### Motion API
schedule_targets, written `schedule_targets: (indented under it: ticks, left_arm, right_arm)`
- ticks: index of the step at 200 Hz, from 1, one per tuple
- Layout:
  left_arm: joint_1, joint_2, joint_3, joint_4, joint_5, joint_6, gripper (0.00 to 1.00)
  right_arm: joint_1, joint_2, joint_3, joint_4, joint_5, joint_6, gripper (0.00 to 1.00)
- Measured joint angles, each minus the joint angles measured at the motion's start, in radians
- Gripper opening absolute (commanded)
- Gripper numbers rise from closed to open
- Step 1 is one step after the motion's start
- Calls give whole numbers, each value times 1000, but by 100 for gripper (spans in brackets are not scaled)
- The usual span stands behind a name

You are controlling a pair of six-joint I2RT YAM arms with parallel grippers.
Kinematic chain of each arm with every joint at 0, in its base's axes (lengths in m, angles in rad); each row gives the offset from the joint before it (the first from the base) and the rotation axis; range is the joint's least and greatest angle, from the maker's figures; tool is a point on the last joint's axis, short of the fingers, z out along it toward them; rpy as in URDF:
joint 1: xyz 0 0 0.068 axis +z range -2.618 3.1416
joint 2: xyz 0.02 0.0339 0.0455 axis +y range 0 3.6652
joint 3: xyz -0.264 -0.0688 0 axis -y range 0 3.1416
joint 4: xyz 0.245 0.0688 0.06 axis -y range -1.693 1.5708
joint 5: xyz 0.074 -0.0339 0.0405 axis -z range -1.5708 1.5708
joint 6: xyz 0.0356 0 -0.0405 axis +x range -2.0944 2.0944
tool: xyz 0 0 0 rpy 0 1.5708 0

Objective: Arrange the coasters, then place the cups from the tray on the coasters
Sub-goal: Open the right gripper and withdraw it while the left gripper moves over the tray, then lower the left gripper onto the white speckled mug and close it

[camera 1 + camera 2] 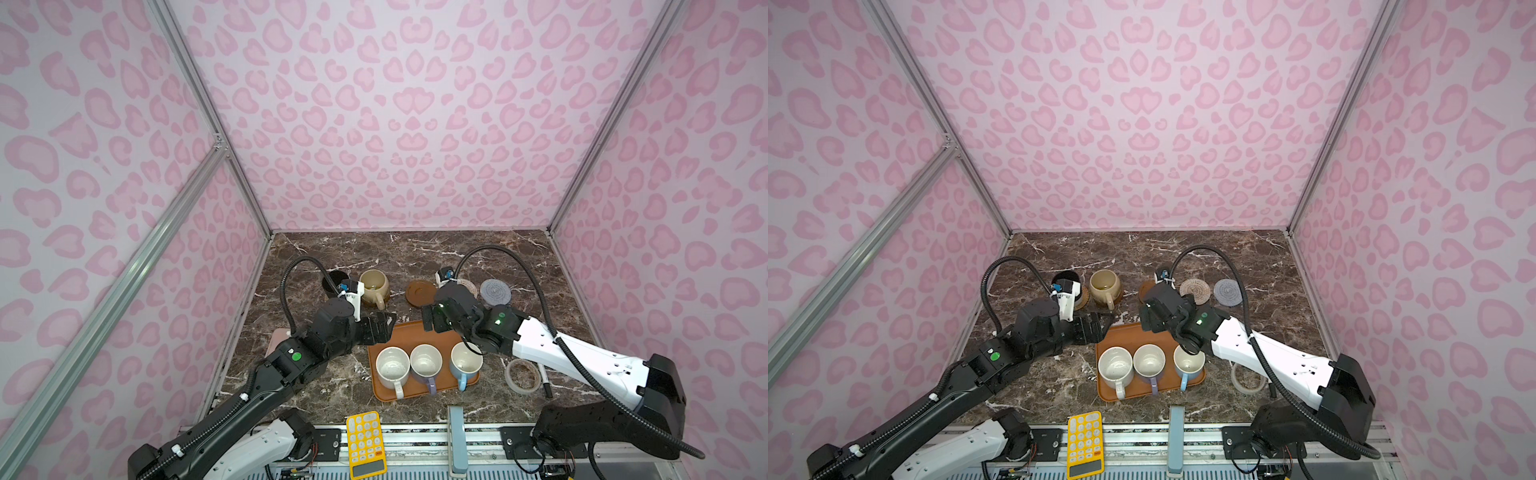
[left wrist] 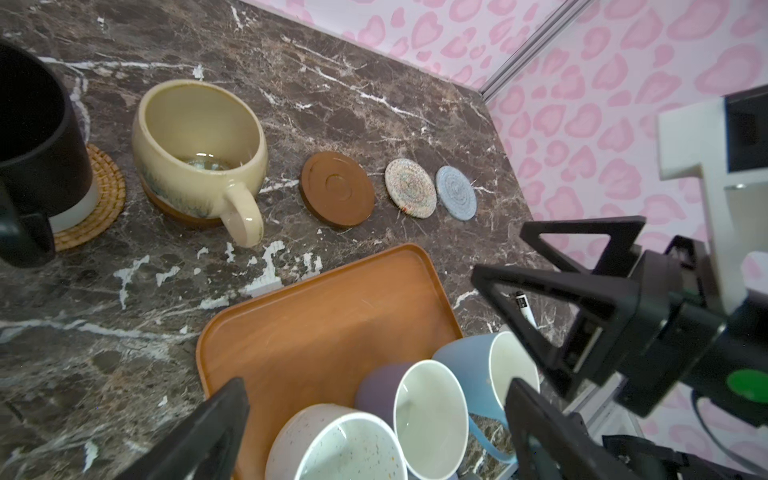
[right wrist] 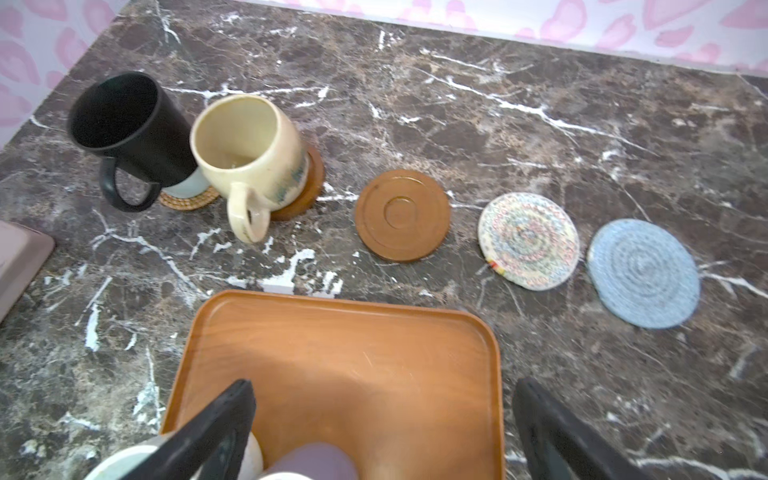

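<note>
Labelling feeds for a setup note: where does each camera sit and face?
Top views: high at front, looking down over dark marble table; both arms, left gripper and right gripper open.
Left wrist: on left arm, facing right gripper across the orange-brown tray; own fingers show.
Right wrist: on right arm, facing back wall; own fingers show.
Shared by wrist views: bare smooth brown round coaster.

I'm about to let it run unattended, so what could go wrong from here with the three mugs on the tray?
1. The speckled white mug, lavender mug and light blue mug stand packed together on the tray, so fingers reaching for one could knock a neighbour.
2. The left gripper and right gripper, both open, sit close together over the tray's far end; the arms might collide.
</note>
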Motion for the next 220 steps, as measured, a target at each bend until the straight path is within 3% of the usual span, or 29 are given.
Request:
schedule_targets:
  ticks: [35, 78, 147, 220]
  left_arm:
    - [-108, 31, 3, -109, -96, -26, 99]
    - [-307, 33, -26, -220, -199, -106, 98]
    - [-518, 46, -44, -306, -325, -260, 98]
    - [-606, 219, -74, -278, -339, -355, 98]
  right_arm:
    - [-17, -95, -87, -12, -42, -2, 99]
    - [-64, -186, -166, -32, -98, -6, 98]
    - [-157, -232, -190, -66, -181, -43, 99]
    - [-202, -246, -212, -67, -230, -61, 99]
